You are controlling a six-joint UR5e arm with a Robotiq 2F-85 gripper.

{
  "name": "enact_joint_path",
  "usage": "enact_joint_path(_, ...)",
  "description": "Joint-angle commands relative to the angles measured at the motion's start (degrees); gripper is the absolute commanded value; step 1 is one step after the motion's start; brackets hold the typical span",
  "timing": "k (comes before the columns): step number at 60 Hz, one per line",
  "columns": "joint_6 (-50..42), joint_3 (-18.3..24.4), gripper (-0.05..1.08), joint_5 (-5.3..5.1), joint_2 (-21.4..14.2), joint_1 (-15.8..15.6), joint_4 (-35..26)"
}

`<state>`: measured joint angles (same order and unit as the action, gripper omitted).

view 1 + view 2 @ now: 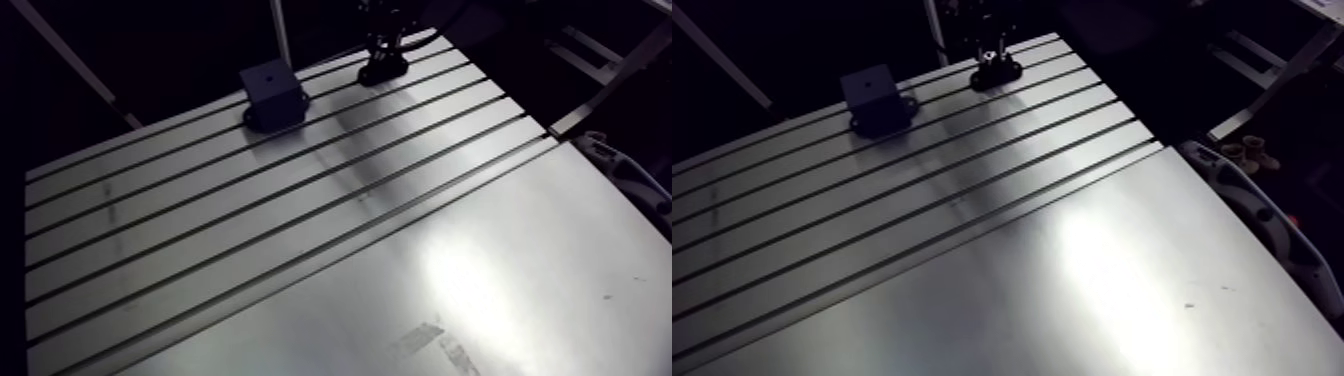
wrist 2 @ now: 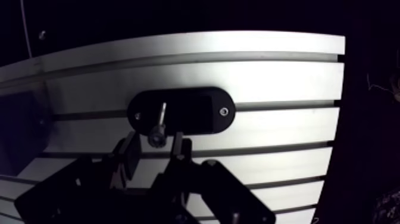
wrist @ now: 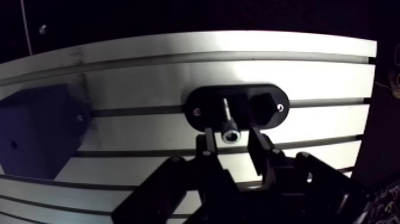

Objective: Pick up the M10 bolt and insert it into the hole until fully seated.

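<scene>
Down low in the wrist view, gripper [image 3: 232, 138] right over the black oval holder [image 3: 208, 98]. Bolt [image 3: 228, 119] standing up out of the holder, silver shank below, socket head on top, sitting squarely between the 2 fingers [image 3: 209, 143]. Jaws spread, 1 finger either side of the head, a sliver of gap on both sides, so no pinch on it. Next to the bolt in the same holder, 1 more pocket [image 3: 262, 107], dark and roughly hex-shaped. 1 small screw [image 3: 280, 108] at each end of the holder. Holder lying across a slot of the table [image 1: 300, 250], near the far edge in the arm view. Dark block [image 1: 271, 92] off to the side of the holder, well apart from it, with 1 small hole in its top face. How deep the bolt's tip sits in the holder: cannot tell.
</scene>
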<state>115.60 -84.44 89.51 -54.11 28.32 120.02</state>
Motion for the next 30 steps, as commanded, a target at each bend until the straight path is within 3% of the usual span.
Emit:
enact_joint_path(1, -0.4, -0.24, 0.58, 0.01, 0.03, -0.02, 0.0)
enact_joint_path(30, -0.42, -0.15, 0.63, -0.08, -0.23, -0.02, 0.09)
